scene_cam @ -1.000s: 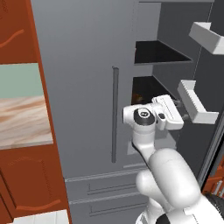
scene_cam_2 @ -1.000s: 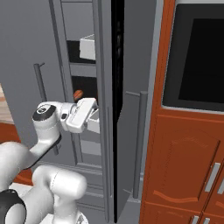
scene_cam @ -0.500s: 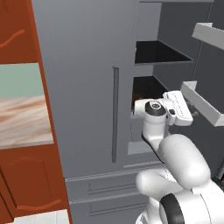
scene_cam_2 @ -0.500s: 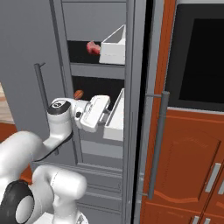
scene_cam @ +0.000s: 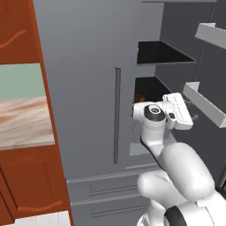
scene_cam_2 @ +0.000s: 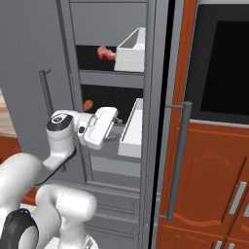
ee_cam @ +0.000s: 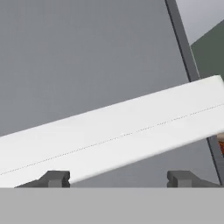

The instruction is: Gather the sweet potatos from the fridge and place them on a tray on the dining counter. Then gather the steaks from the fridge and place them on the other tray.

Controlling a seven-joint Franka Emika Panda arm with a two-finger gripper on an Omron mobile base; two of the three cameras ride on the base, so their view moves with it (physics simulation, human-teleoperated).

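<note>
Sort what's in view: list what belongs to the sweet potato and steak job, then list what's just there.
Job:
fridge, right door swung open
steak on upper shelf
sweet potato on shelf below
gripper, open, empty

Just there:
white door bins
wall oven
red-brown cabinets

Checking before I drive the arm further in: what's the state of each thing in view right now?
fridge: right door open, left door shut, drawers shut.
gripper: open, empty, facing a white door bin.
sweet potato: on middle shelf.
steak: on upper shelf.
</note>
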